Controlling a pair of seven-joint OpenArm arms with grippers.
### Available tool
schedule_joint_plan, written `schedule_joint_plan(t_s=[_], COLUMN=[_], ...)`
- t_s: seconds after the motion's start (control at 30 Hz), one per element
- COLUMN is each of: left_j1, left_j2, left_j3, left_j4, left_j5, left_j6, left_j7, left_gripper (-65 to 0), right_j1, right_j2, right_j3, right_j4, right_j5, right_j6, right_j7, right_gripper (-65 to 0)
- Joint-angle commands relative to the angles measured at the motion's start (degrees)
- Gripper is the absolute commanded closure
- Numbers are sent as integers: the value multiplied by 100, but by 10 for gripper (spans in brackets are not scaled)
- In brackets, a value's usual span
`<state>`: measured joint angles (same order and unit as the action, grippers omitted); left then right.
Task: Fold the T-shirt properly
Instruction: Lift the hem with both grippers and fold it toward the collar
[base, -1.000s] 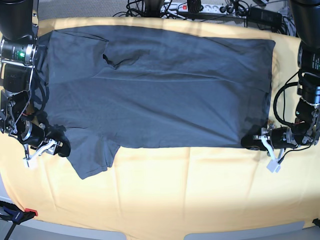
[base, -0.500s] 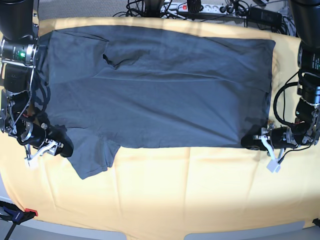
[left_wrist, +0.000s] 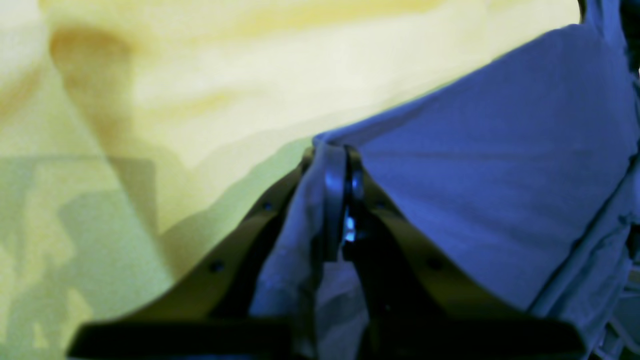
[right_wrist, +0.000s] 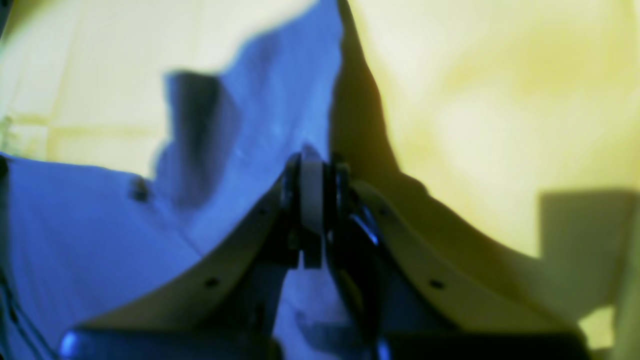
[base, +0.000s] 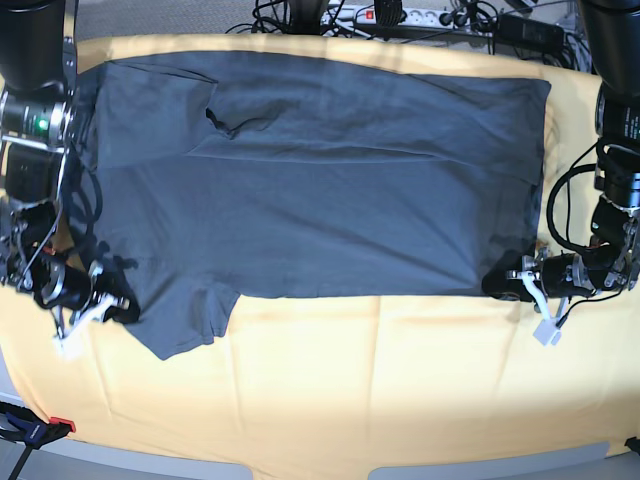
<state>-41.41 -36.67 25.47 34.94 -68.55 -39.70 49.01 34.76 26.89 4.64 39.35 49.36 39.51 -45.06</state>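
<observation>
The dark slate-grey T-shirt (base: 320, 170) lies on the yellow cloth with its far side folded over onto the body, neck towards the left in the base view. My left gripper (base: 503, 283) sits at the shirt's near hem corner on the right. In the left wrist view this gripper (left_wrist: 345, 165) is shut, with a bunched fold of the T-shirt (left_wrist: 500, 175) pinched between its fingers. My right gripper (base: 122, 310) is at the outer edge of the near sleeve. In the right wrist view its jaws (right_wrist: 315, 165) are pressed together on the edge of the T-shirt (right_wrist: 75, 225).
A large yellow cloth (base: 380, 380) covers the table under the shirt. Cables and a power strip (base: 400, 15) run along the far edge. A red-tipped clamp (base: 55, 425) sits at the near left corner.
My right gripper stood open beside the near sleeve; it has slid in and shut on the sleeve's edge. The left gripper and the shirt's body have not moved.
</observation>
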Motion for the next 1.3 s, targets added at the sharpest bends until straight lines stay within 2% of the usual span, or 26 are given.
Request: schedule_joint_plan(t_s=[0.0,0.07,0.13,0.23,0.33,0.4,0.5,0.63,0.77,0.93,1.03,1.13,1.27], left_j1=[-184,-184,-190,-227,-258,-273,-393,-649,-922,-1019,-960,-907,-894], left_j2=[-111,-109,-109,-107,-107,-98,0,229,400,352,282,254,236], left_j3=[-44,-44,-44,-44,-44,-44,-44,-44,-44,-44,-44,-44,-44], left_j4=[61,61,61,61,63,63,61,61,61,61,61,61,63], left_j5=[-122,-118,-114,24,568,966,1458,1764,1906,1904,1899,1808,1233], left_j6=[-30,-30,-30,-30,-30,-30,-30,-30,-30,-30,-30,-30,-30], left_j7=[-144,-153,-260,-509,-1110,-1602,-2044,-2234,-2288,-2144,-1998,-1912,-1228], left_gripper=[0,0,0,0,0,0,0,0,0,0,0,0,0], right_j1=[282,409,492,525,525,546,632,883,1137,1174,1172,1169,1156], right_j2=[105,105,105,74,74,76,72,74,105,153,177,247,321], right_j3=[24,24,24,24,24,24,22,-31,-566,-1307,-1370,-1370,-1370], right_j4=[92,92,92,92,92,92,92,92,92,92,92,92,127], right_j5=[125,118,-63,-909,-1628,-1893,-2033,-2068,-2135,-2221,-2433,-2199,-1768], right_j6=[49,49,49,49,49,49,49,49,49,49,49,49,49], right_j7=[133,133,249,957,1637,1928,2092,2109,2085,2087,2087,2033,1482], right_gripper=[-41,0,0,0,0,0,0,0,0,0,0,0,0])
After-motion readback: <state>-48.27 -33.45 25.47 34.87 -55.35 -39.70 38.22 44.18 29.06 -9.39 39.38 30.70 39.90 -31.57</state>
